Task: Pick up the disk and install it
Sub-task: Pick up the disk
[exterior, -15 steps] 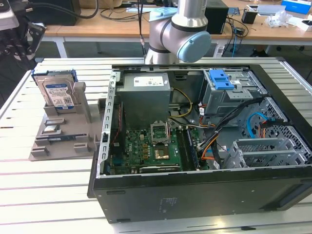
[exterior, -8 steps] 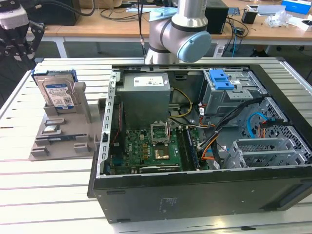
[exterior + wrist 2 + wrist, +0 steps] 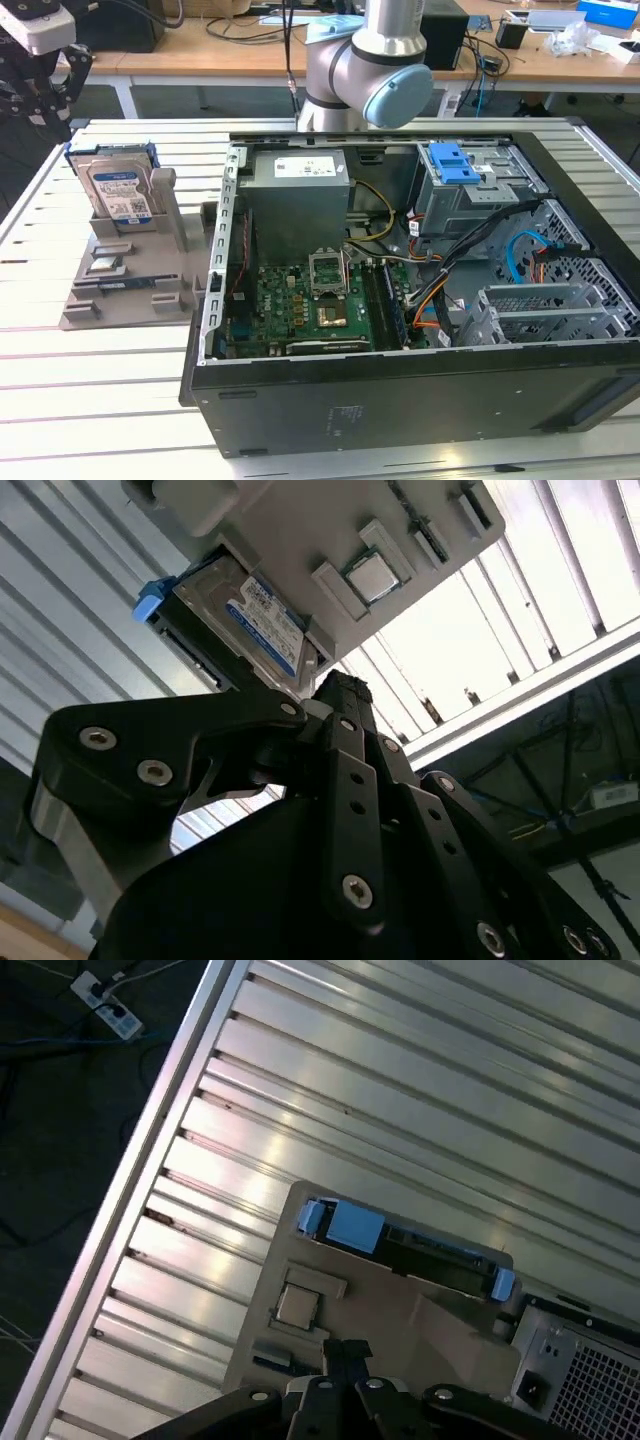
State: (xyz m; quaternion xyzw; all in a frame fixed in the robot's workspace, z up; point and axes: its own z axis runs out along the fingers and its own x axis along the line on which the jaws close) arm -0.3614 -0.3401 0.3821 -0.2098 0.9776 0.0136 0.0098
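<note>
The disk (image 3: pixel 117 190) stands upright on edge in a grey holder (image 3: pixel 120 290) on the slatted table, at the exterior view's left of the open computer case (image 3: pixel 400 400). Its white-and-blue label faces the front, and blue bracket ends show at its top corners. My gripper (image 3: pixel 38 105) hangs above and behind the disk, at the far left edge of the exterior view, apart from it. In both wrist views the disk (image 3: pixel 255 615) (image 3: pixel 430 1255) lies just beyond my gripper's tip (image 3: pixel 340 688) (image 3: pixel 346 1348). The black fingers meet at one tip with nothing held.
Inside the case are a grey power-supply box (image 3: pixel 300 195), a green motherboard (image 3: pixel 320 305) and a metal cage topped by a blue latch (image 3: pixel 455 165), with cables beside it. The arm's base (image 3: pixel 365 70) stands behind the case. The grey holder also carries small parts (image 3: pixel 298 1305).
</note>
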